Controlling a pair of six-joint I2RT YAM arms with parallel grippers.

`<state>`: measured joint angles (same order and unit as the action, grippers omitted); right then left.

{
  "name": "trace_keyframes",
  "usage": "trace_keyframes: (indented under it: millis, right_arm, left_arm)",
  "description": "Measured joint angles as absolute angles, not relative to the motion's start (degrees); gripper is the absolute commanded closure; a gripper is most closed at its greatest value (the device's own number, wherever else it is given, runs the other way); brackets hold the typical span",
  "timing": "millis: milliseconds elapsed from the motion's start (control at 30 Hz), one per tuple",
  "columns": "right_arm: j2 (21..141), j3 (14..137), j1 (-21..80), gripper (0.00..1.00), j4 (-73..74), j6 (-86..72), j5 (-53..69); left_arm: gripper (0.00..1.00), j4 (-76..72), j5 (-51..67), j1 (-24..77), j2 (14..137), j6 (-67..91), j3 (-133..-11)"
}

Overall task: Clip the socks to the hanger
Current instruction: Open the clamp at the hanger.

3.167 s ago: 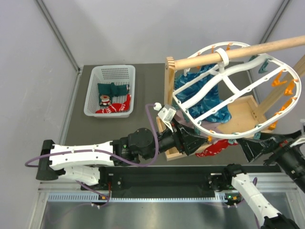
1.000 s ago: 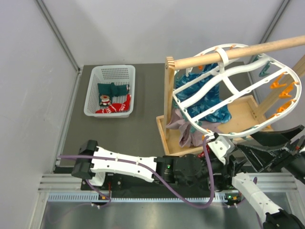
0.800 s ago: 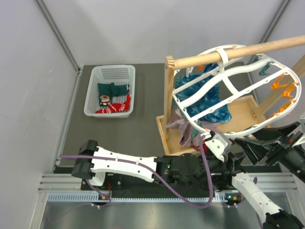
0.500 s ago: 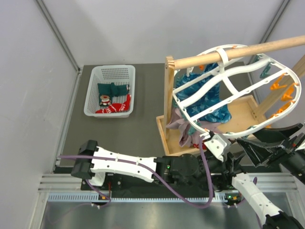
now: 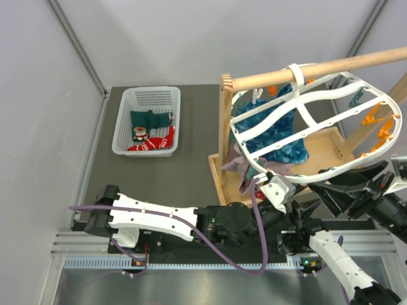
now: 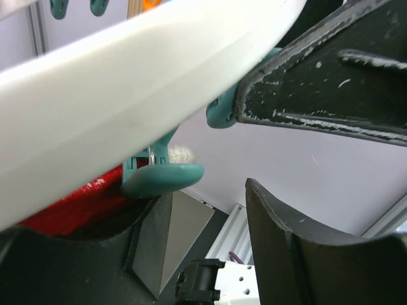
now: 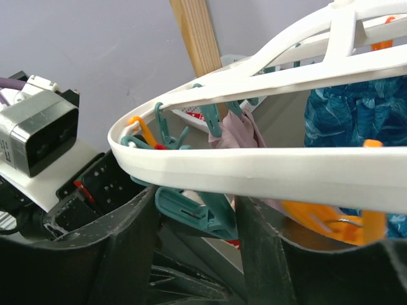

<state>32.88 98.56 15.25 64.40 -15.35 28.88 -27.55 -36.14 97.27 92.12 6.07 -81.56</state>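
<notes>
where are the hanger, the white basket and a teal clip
hanger (image 7: pixel 254 168), right wrist view, on its white outer rim
white basket (image 5: pixel 152 98), top external view, on its perforated far wall
teal clip (image 6: pixel 162 179), left wrist view, on its lower tip

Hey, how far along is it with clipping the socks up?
Done: no sock clearly hangs from the hanger yet. In hand: the left hand and right hand sit at its near rim, the right straddling a teal clip, with a red sock just under the rim. Left: the socks in the basket.
</notes>
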Motion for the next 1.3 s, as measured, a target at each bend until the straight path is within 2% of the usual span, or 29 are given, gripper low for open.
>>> trace_keyframes:
  millis: [100, 167, 200, 300, 333, 367, 567, 933, 1300]
  right_arm:
    - [32.88, 98.56, 15.25, 0.58, 64.05, -15.51, 29.08]
    - [32.80, 98.56, 15.25, 0.69, 63.86, -15.53, 29.19]
    - [32.77, 98.61, 15.22, 0.78, 63.83, -15.51, 29.12]
    - [32.75, 98.67, 15.22, 0.90, 63.83, -15.64, 28.71]
    - [32.75, 98.67, 15.22, 0.98, 63.88, -15.79, 28.38]
    - [32.77, 98.67, 15.22, 1.00, 63.90, -16.16, 28.29]
    - [32.80, 98.74, 15.22, 1.00, 64.55, -17.80, 28.08]
    - [32.91, 99.31, 15.22, 1.00, 66.61, -18.61, 25.10]
    - [32.99, 98.63, 15.22, 1.00, 68.79, -17.67, 23.53]
  left_arm:
    - [0.46, -27.55, -35.79, 97.27, 91.33, 6.39, -81.45]
    - [0.46, -27.53, -35.59, 97.27, 91.22, 6.68, -81.36]
    - [0.46, -27.46, -35.55, 97.27, 91.22, 6.90, -81.25]
    - [0.45, -27.24, -35.33, 97.27, 91.20, 7.40, -80.86]
    - [0.44, -27.22, -35.24, 97.27, 91.20, 7.53, -80.84]
    - [0.43, -27.24, -34.98, 97.27, 91.20, 7.64, -80.84]
    - [0.39, -27.20, -33.76, 97.32, 91.15, 8.71, -80.82]
    - [0.38, -21.50, -27.94, 97.32, 89.10, 13.19, -80.71]
    - [0.37, -15.35, -7.33, 97.25, 72.99, 22.65, -71.18]
